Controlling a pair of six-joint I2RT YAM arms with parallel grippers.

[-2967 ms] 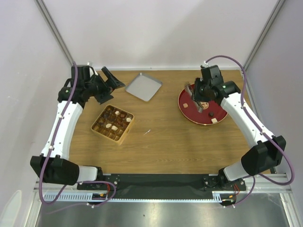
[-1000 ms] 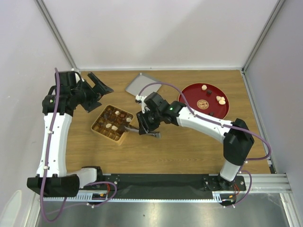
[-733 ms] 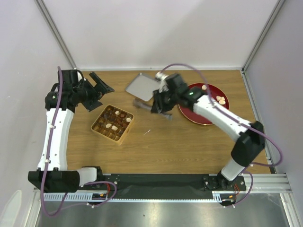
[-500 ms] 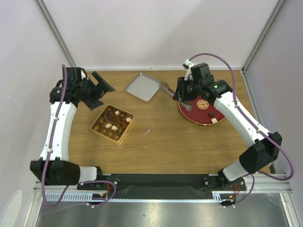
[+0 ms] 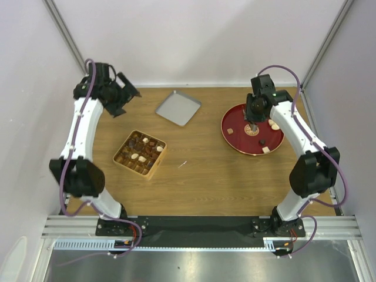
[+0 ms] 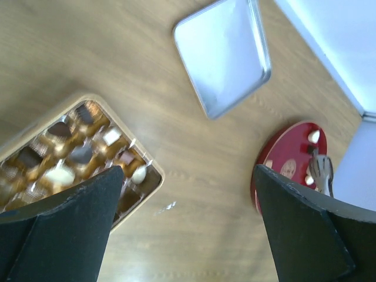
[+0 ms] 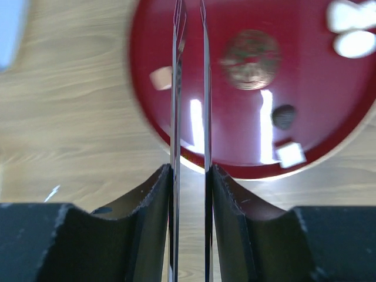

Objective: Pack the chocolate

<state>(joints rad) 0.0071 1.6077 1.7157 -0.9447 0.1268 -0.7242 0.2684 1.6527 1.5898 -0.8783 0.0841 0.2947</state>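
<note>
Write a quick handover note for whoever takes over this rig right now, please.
Left end effector: open, empty, held high at the far left.
Right end effector: shut on long thin metal tongs, blades over the round red plate.
Bite-sized chocolates: a few lie loose on the plate; many already sit in the square tan grid box.
Left to do: move the plate's pieces into the box.

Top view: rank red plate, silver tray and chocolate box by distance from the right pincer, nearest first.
1. Red plate: right side, directly beneath the right pincer, which grips the tongs.
2. Silver tray: back centre, to the pincer's left.
3. Chocolate box: left of centre, nearer the arm bases.
</note>
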